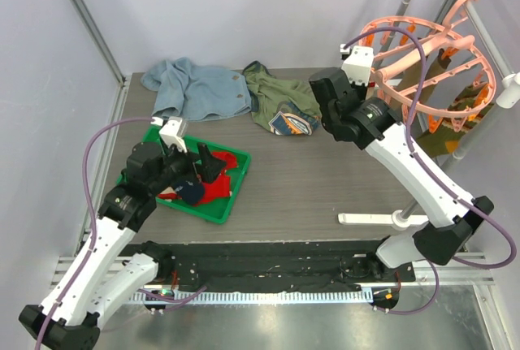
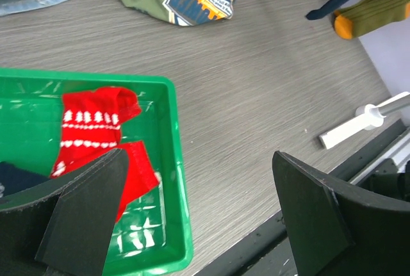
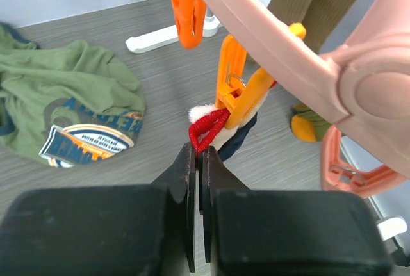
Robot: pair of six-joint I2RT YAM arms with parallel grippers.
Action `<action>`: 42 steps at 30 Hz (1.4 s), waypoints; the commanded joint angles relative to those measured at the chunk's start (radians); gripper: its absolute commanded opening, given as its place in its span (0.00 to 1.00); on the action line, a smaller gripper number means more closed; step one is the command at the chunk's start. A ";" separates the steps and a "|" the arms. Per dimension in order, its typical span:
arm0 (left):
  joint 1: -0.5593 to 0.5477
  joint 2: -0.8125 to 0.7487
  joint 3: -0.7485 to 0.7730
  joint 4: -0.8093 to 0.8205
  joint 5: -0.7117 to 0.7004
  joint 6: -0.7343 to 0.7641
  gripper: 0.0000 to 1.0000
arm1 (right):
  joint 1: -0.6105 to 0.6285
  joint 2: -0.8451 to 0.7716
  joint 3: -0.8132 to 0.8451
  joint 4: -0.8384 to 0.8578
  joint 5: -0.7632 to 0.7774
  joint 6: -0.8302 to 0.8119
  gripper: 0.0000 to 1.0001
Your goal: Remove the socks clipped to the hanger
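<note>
The salmon-pink hanger (image 1: 422, 49) hangs at the back right, its ring (image 3: 301, 52) close above my right gripper (image 3: 200, 149). An orange clip (image 3: 246, 97) holds a navy sock with a red cuff (image 3: 208, 129). My right gripper is shut, with the tip of that red cuff pinched between its fingertips. More socks (image 1: 455, 123) dangle from the far side; one olive-brown sock has an orange toe (image 3: 306, 127). My left gripper (image 2: 202, 205) is open and empty above the right rim of the green tray (image 2: 176, 161), where red socks with white stripes (image 2: 96, 122) lie.
A light-blue garment (image 1: 195, 90) and an olive-green one with a patch (image 1: 276, 102) lie at the back of the table. The grey rack's white foot (image 1: 374, 218) rests on the table at the right, beside my right arm.
</note>
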 commanded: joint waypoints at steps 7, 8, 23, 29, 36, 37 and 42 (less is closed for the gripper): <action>-0.176 0.237 0.186 0.224 -0.042 -0.038 1.00 | -0.002 -0.175 0.001 0.036 -0.190 -0.013 0.01; -0.208 0.282 0.203 0.239 -0.070 -0.008 1.00 | -0.003 -0.194 -0.002 0.038 -0.204 -0.015 0.01; -0.523 0.918 0.578 0.692 -0.055 0.129 1.00 | -0.015 -0.280 -0.038 0.051 -0.342 -0.044 0.01; -0.563 1.063 0.673 0.765 -0.043 0.134 0.84 | -0.037 -0.307 -0.058 0.062 -0.370 -0.048 0.01; -0.598 1.040 0.650 0.792 -0.145 0.121 0.00 | -0.052 -0.337 -0.082 0.065 -0.416 -0.055 0.13; -0.606 1.035 0.642 0.795 -0.179 0.126 0.00 | -0.052 -0.343 -0.078 0.059 -0.416 -0.053 0.23; -0.666 1.000 0.580 0.844 -0.320 0.178 0.00 | -0.054 -0.361 -0.027 0.010 -0.393 -0.038 0.53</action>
